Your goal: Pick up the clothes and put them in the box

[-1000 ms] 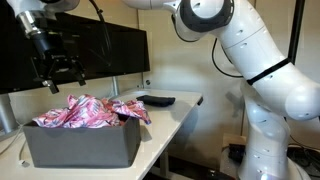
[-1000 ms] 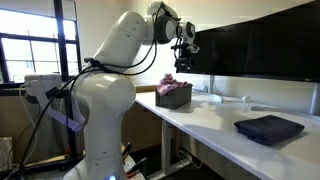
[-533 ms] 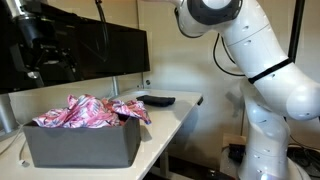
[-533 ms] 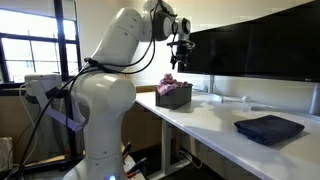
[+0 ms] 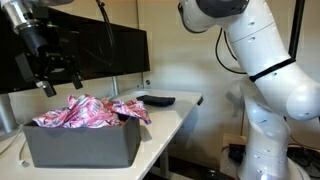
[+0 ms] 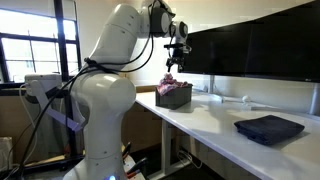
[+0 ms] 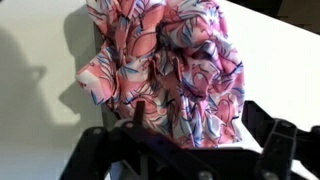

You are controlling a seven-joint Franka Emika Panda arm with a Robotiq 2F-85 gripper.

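Since the clothes [image 5: 88, 112] sit heaped above the rim of the box [image 5: 80, 148], with 1 fold draped over the wall at 3 o'clock in an exterior view, the main risk is that fold sliding out onto the desk [image 5: 178, 112]. Its own weight or a snag would do it. Any descent could hook fabric on a finger and drag it out on the way up. The plain pink-red piece can't be told apart in the pile. The task is still under way. The gripper [image 5: 57, 82] hangs at 11 o'clock above the heap, clear of it, jaws spread wide with nothing between them, and the wrist view agrees. The arm arches from its base at 3 o'clock across the desk, wrist pointing down. The flat black object [image 5: 155, 100] lies well apart at 3 o'clock, no concern.
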